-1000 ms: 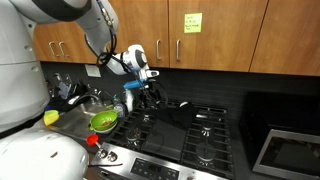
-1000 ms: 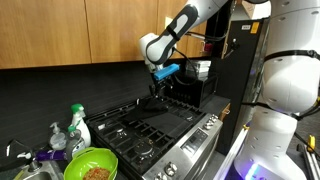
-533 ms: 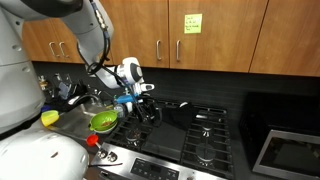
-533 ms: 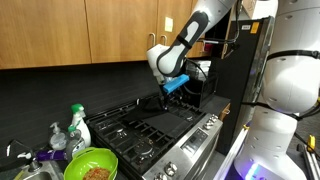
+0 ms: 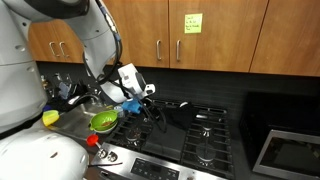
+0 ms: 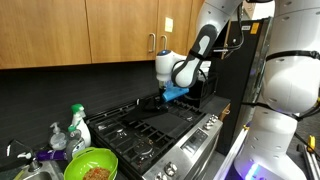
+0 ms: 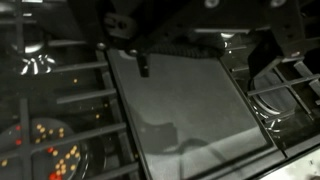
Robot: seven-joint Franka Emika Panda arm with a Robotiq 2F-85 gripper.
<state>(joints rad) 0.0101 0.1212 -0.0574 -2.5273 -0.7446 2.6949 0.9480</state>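
Stovetop griddle (image 7: 190, 100) lies well below the spread claw (image 5: 151, 105).

Fingers (image 5: 152, 104) descended steadily over last second, now hovering well above stove griddle (image 7: 185, 100).

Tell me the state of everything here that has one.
pincer: open, holding nothing.
griddle: partly covered by black cloth, below the pincer.
green bowl: upright, brownish food inside.
cabinet doors: shut.
soap bottle: upright.
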